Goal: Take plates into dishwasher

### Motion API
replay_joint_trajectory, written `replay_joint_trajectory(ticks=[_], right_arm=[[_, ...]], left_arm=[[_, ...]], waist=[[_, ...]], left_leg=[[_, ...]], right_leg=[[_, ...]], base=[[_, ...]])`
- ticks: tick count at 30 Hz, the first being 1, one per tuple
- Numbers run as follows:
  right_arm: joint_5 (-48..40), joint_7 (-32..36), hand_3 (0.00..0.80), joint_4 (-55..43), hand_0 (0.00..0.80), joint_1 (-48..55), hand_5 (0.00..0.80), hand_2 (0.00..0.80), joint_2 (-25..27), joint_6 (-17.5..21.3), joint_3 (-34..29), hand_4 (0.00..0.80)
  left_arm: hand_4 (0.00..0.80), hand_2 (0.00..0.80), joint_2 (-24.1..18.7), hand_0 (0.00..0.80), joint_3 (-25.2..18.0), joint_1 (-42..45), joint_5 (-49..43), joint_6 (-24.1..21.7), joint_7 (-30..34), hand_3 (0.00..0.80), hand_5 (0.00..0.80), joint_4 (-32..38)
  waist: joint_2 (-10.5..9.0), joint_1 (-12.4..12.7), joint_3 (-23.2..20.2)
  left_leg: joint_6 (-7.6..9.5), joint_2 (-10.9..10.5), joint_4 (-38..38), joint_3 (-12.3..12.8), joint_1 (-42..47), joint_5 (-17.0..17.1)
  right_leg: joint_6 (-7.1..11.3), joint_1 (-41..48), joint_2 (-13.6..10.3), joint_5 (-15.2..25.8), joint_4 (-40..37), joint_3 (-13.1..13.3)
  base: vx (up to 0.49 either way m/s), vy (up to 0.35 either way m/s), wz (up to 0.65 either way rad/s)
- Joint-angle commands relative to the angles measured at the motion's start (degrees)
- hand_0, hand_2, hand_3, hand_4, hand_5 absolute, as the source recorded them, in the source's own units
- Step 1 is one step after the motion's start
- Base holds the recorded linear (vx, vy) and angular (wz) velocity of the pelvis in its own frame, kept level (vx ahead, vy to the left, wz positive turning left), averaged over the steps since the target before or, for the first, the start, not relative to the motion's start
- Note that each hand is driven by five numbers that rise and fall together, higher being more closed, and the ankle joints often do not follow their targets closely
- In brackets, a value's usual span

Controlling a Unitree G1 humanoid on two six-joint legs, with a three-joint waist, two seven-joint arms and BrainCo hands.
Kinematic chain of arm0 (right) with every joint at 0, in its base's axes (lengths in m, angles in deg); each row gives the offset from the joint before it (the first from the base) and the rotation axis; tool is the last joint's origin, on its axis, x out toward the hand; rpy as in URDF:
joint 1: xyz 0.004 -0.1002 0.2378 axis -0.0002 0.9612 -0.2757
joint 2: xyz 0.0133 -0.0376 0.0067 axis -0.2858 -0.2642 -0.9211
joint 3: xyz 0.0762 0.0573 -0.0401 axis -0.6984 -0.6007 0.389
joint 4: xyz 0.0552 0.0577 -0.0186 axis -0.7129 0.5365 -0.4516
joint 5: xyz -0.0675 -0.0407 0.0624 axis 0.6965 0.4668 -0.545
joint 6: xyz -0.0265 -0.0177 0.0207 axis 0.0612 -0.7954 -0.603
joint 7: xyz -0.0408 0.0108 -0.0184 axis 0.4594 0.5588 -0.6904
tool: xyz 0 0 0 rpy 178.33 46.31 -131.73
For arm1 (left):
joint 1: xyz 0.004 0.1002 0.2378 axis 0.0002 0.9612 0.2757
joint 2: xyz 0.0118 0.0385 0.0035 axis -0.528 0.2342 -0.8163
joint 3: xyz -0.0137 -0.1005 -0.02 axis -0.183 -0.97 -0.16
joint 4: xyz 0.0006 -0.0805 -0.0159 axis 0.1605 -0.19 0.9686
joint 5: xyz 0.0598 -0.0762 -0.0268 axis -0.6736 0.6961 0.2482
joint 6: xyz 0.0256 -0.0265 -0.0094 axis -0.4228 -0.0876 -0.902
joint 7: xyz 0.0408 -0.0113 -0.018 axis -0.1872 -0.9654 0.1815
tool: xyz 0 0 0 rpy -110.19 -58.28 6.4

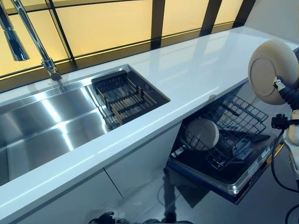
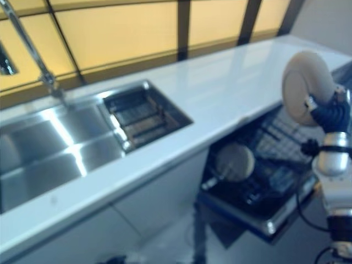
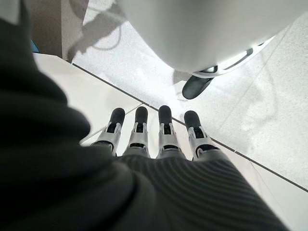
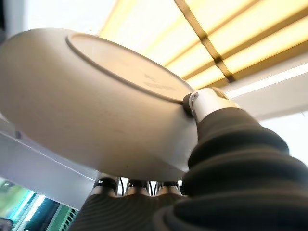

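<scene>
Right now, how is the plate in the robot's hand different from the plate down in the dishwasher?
The held plate is up in the air above the counter's edge, pinched by the right hand; the dishwasher plate sits low in the wire rack. The held plate shows its underside with a raised ring; the dishwasher plate shows a plain smooth face. The held plate looks bigger, but it is nearer the camera. Both are round and cream-white.

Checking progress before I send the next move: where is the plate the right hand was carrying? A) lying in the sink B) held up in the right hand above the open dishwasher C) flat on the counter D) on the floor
B: the right hand pinches the plate upright over the dishwasher rack, where another plate already sits.
</scene>
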Motion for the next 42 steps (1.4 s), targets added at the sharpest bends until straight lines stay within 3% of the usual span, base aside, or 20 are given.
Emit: replay_joint_trajectory(ticks=[1,11,26,42], right_arm=[[0.58,3.19,0.800,0.76,0.800,-4.12,0.800,0.800,3.56,-1.46,-0.36,0.800],[4.86,6.71,0.800,5.49,0.800,-7.07,0.800,0.800,5.35,-5.73,3.79,0.800],[4.70,0.99,0.800,13.69,0.800,-16.55,0.800,0.800,8.74,-7.11,8.78,0.800],[11.30,-0.48,0.800,18.50,0.800,-22.82,0.800,0.800,12.09,-9.24,13.99,0.800]], left_arm=[[0.000,0.000,-1.02,0.000,-0.73,-3.10,-1.07,-1.14,-0.28,0.000,0.000,-0.88],[0.000,0.000,-2.33,0.000,0.18,-4.04,-0.82,-1.16,-0.30,0.000,0.000,0.40],[0.000,0.000,-4.78,0.000,2.29,-9.54,2.54,-3.18,-0.49,0.000,0.000,3.65],[0.000,0.000,-6.75,0.000,2.84,-11.34,5.26,-3.10,-0.99,0.000,0.000,6.84]], waist=[[-3.18,0.57,0.63],[-2.53,1.21,3.10],[0.54,2.09,11.91],[2.00,3.05,16.35]], left_leg=[[1.09,0.30,0.36,0.91,-3.41,1.88],[0.25,1.08,0.74,-0.15,-5.50,3.19],[-0.86,2.14,2.60,-4.10,-12.37,4.95],[-1.46,2.71,3.90,-5.98,-17.11,6.93]], right_leg=[[-1.45,0.57,1.53,-3.24,3.20,-0.54],[-1.72,-0.33,1.76,-2.91,2.91,-0.84],[-2.89,-8.11,1.08,-5.79,10.26,-2.48],[-3.40,-13.73,1.34,-6.96,14.04,-3.11]], base=[[-0.029,-0.081,-0.02],[-0.026,-0.074,0.00],[-0.080,-0.068,0.03],[-0.031,-0.029,0.01]])
